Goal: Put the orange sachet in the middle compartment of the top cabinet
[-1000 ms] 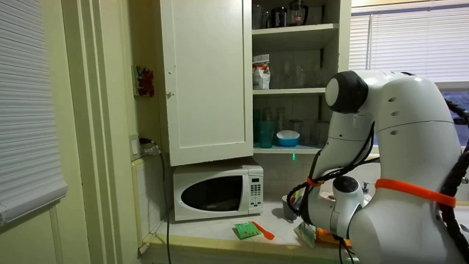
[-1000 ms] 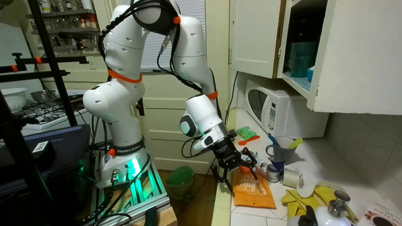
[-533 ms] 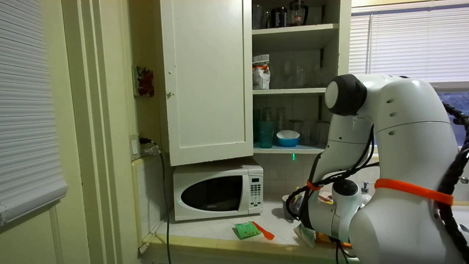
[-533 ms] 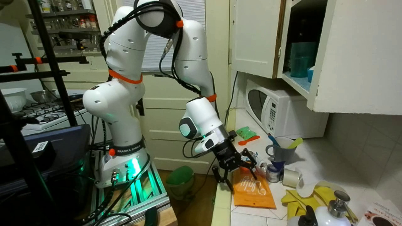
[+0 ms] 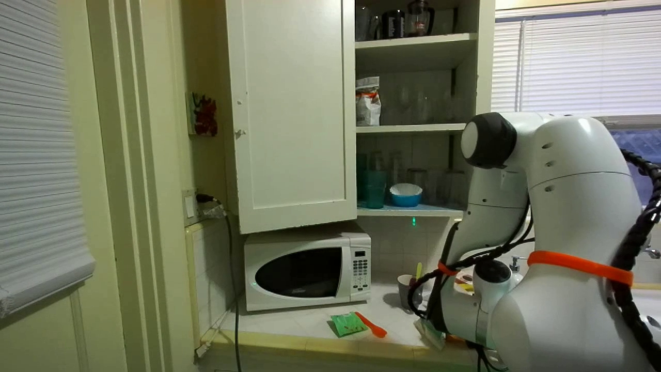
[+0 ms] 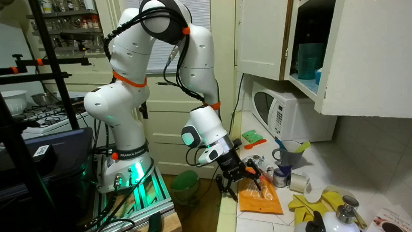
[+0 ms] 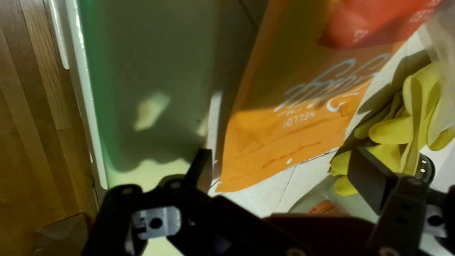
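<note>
Wrist view shows my claw [image 7: 288, 174] spread wide. On the counter [image 7: 265, 197], left of yellow gloves [image 7: 394, 133], lies the orange sachet [image 7: 291, 105].

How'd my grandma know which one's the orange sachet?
Start at the white microwave on the counter. Past the gray mug, by the robot's black hand, lies the orange sachet. Unlike the nearby yellow gloves, it has curly white writing.

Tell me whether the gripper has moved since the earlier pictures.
Yes: in an exterior view, the gripper now sits slightly lower relative to the microwave.
</note>
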### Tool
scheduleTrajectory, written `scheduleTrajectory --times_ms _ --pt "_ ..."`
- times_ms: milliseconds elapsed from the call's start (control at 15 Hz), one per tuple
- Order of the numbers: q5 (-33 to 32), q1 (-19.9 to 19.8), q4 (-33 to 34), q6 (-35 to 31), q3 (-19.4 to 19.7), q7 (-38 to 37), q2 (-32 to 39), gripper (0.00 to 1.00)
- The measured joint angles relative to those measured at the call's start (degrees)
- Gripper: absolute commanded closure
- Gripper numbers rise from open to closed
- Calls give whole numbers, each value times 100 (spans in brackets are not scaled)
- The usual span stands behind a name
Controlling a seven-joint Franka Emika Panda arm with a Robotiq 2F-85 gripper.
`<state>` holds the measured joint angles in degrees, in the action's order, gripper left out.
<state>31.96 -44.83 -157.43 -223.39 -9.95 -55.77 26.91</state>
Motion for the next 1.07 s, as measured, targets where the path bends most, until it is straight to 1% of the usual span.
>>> scheduleTrajectory --times_ms 67,267,533,733,867,1067 --pt "-116 63 0 0 115 -99 6 0" --pt "-496 412 8 0 637 -512 57 0" --pt "-850 672 37 4 1072 -887 125 0" --pt "-1095 737 45 14 1224 -1101 161 0" --pt "-1400 723 47 15 1304 -1270 168 0" --pt "-2255 530 77 -2 1330 -1549 167 0"
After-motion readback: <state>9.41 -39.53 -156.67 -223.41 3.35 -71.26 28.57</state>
